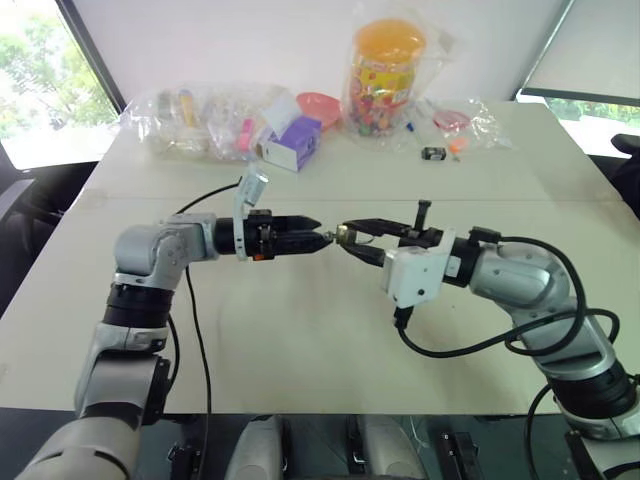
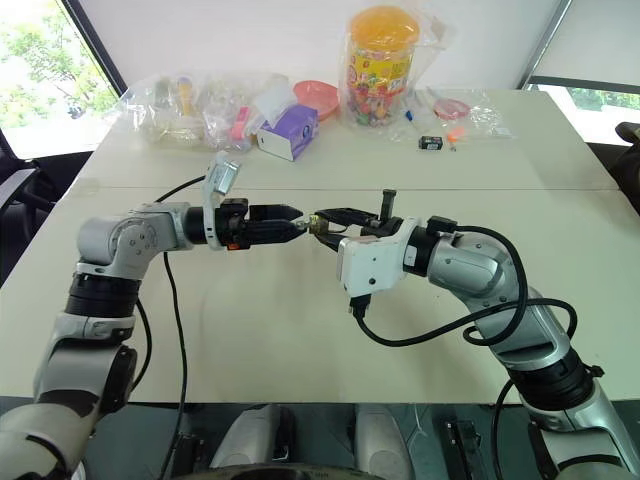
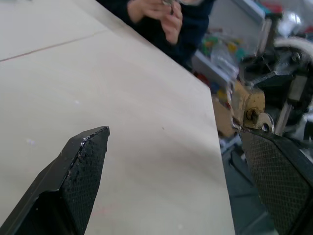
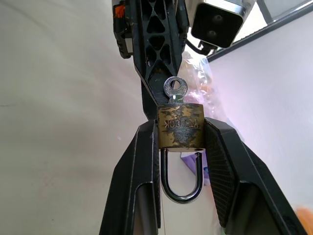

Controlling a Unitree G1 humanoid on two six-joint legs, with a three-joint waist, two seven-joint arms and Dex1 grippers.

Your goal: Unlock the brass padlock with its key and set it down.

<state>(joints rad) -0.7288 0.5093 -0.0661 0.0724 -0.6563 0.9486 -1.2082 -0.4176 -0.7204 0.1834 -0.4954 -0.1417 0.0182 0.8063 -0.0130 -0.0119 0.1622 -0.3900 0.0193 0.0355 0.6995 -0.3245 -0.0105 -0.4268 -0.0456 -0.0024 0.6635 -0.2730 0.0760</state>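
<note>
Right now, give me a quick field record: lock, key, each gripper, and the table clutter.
padlock: brass padlock clamped between the right gripper fingers, above the table
shackle: both legs seem seated in the body
key: key in the keyhole, head sticking out
left gripper: left gripper open, facing the key, not gripping it
table far edge: candy jar, purple box, plastic bags

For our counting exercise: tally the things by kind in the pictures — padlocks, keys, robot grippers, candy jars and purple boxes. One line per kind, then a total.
Brass padlock: 1
Key: 1
Grippers: 2, the left gripper and the right gripper
Candy jar: 1
Purple box: 1
Total: 6
</note>
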